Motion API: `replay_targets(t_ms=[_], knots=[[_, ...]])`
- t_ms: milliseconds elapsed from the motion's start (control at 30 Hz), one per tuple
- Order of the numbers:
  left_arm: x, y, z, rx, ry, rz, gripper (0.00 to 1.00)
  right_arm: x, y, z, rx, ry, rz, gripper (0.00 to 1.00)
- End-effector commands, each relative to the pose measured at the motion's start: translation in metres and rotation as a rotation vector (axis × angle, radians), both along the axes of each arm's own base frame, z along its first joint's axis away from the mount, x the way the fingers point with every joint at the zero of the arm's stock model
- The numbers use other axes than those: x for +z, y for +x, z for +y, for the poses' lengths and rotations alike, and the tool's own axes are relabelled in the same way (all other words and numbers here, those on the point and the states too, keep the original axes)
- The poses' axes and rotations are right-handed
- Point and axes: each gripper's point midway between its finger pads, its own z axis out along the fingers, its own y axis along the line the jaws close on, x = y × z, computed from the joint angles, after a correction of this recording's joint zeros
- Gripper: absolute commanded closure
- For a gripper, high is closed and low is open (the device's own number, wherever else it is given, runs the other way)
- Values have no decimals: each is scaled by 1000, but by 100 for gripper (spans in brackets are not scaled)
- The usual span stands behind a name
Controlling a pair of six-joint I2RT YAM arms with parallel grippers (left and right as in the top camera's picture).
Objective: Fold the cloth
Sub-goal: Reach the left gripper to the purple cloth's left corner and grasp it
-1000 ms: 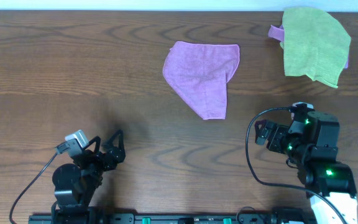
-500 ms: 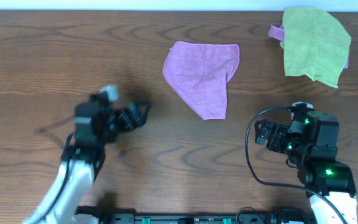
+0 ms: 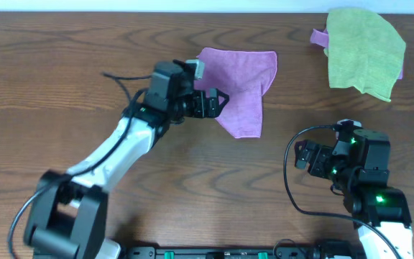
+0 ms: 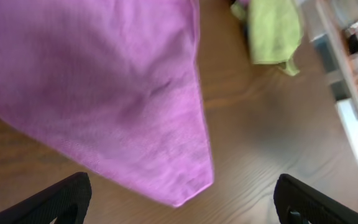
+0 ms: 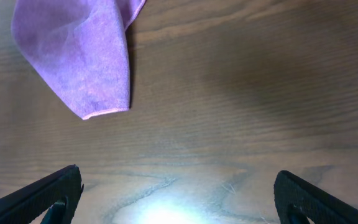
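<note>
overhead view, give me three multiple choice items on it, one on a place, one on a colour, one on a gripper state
1. Where is the left gripper?
A. at the far right corner
B. over the left side of the purple cloth
C. down by its own base

2. What colour is the larger cloth at the far right?
A. white
B. orange
C. lime green

3. How is the right gripper?
A. open, holding nothing
B. shut on the purple cloth
C. shut on a cable

Answers:
1 B, the overhead view shows it hanging above the cloth's left side.
2 C, it is plainly lime green in the overhead view.
3 A, its wrist view shows both fingers wide apart with nothing between them.
</note>
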Motion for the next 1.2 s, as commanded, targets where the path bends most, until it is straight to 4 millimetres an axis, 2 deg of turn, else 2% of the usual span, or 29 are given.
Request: replay_targets(t_ms=[0,200,367,500,700,900,1167], knots=[[-5,16,-4,-28,59,-20,5,1,0,-2,4,-21,-5,1],[-26,21,3,-23,146,13,4,1,0,-2,4,-22,-5,1],[-33,28,10,0,208,-10,4,1,0,-3,0,-28,-5,1],[-38,27,12,-2,224,1,4,0,0,-3,0,-27,-4,1],[-51,27,24,11,310,3,4,0,0,-3,0,-27,-3,1],[-52,43,43,62,419,-70,5,-2,-3,-3,0,-27,12,1],[-59,68,48,87,435,-79,5,-2,-3,-3,0,-27,14,1]])
